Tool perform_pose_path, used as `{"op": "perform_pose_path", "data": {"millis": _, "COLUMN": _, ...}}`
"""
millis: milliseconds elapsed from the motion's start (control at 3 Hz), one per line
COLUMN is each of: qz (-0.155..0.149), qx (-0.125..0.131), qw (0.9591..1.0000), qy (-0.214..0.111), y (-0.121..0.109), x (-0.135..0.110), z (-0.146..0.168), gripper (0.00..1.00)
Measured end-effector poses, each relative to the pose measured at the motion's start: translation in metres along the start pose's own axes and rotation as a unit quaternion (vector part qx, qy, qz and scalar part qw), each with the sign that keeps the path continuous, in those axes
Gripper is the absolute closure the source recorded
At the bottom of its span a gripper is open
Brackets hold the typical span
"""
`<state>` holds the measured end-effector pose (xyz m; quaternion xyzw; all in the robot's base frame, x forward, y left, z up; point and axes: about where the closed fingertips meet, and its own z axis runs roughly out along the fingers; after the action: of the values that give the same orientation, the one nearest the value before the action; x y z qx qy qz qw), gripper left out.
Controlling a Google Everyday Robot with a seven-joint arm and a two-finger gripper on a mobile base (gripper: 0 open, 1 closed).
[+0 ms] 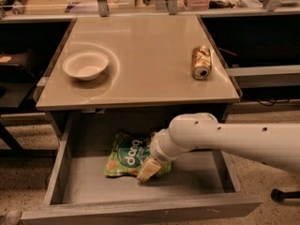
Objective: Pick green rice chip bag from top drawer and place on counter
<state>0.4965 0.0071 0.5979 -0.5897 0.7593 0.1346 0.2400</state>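
The green rice chip bag [125, 154] lies flat on the grey floor of the open top drawer [93, 191], near its back middle. My white arm reaches in from the right. My gripper [147, 169] is down on the bag's right front corner, with a cream finger [149, 168] resting over the bag's edge. The beige counter [150, 64] spreads above the drawer.
A white bowl [86, 64] sits on the counter's left side. A gold drink can [201, 62] lies on its side at the counter's right edge. Dark shelving flanks the counter on both sides. A cluttered bench runs along the back.
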Motion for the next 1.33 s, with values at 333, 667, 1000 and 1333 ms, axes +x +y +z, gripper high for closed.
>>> {"op": "perform_pose_path", "data": {"millis": 333, "qz": 0.001, "qx": 0.0, "qw": 1.0, "qy": 0.0, "y": 0.0, "x": 0.0, "z": 0.0, "gripper": 0.38}}
{"op": "perform_pose_path", "data": {"millis": 667, "qz": 0.001, "qx": 0.0, "qw": 1.0, "qy": 0.0, "y": 0.0, "x": 0.0, "z": 0.0, "gripper": 0.61}}
{"op": "perform_pose_path", "data": {"millis": 1000, "qz": 0.001, "qx": 0.0, "qw": 1.0, "qy": 0.0, "y": 0.0, "x": 0.0, "z": 0.0, "gripper": 0.85}}
{"op": "perform_pose_path", "data": {"millis": 1333, "qz": -0.007, "qx": 0.002, "qw": 0.9999, "qy": -0.008, "y": -0.002, "x": -0.009, "z": -0.012, "gripper": 1.0}}
